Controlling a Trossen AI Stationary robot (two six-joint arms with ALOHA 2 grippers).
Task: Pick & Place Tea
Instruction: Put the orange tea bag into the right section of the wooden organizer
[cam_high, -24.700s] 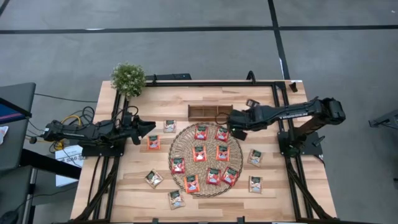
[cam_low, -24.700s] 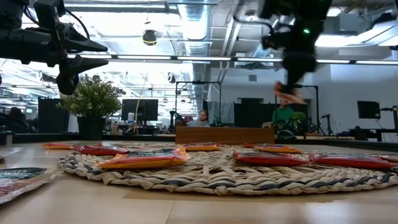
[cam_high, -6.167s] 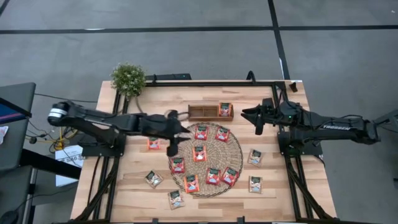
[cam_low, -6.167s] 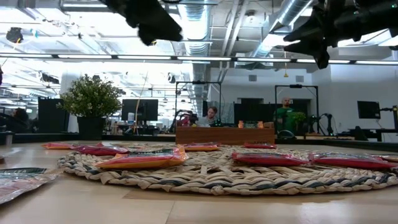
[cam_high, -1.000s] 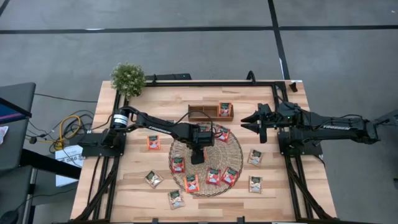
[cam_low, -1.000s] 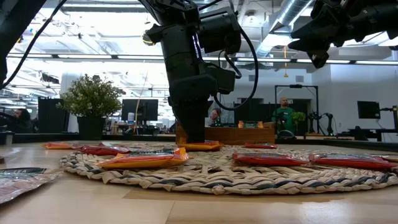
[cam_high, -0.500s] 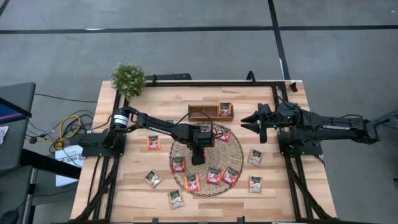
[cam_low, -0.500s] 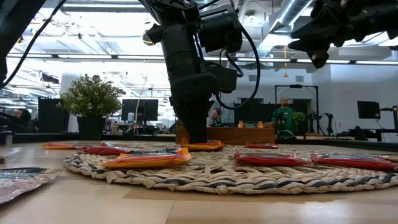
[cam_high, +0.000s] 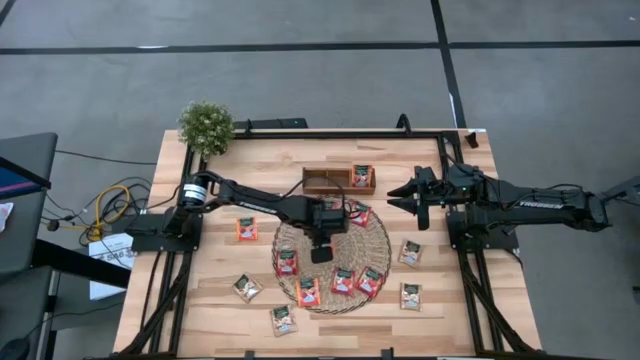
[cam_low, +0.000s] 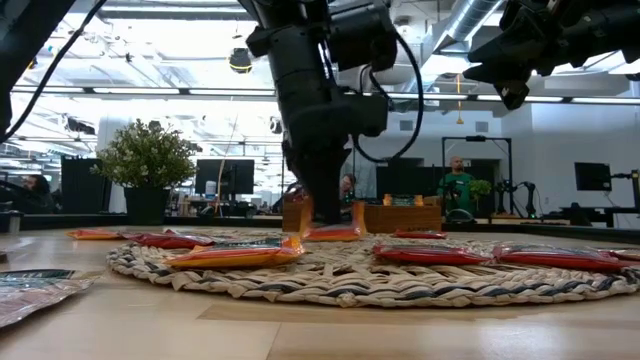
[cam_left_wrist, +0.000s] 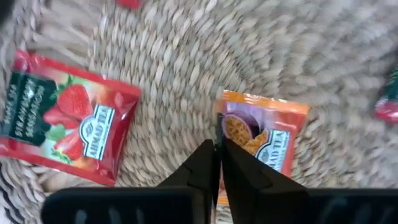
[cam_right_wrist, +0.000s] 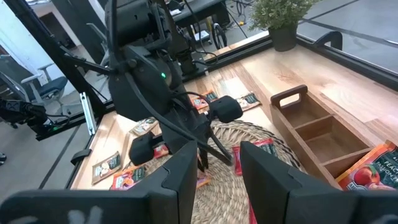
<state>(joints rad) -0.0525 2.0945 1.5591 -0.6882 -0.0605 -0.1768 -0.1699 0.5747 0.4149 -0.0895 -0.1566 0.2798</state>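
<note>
Over the woven mat (cam_high: 300, 262), left tool (cam_left_wrist: 217, 163) apparently clenched on orange sachet (cam_left_wrist: 264, 140), strawberry sachet (cam_left_wrist: 62, 134) beside.

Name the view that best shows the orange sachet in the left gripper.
Left wrist view: the left gripper pinches the orange sachet by its edge, print visible. Low view shows it edge-on; the high view hides it under the arm; the right wrist view barely shows it.

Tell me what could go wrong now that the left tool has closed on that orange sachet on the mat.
1. The left tool pinches only one edge of the orange sachet, so the sachet may slip out during the lift.
2. The sachet still lies on the woven mat, only its pinched edge raised; a low carry could drag it across neighbouring sachets.
3. The right tool waits near the wooden tray, so the approach there may be tight.
</note>
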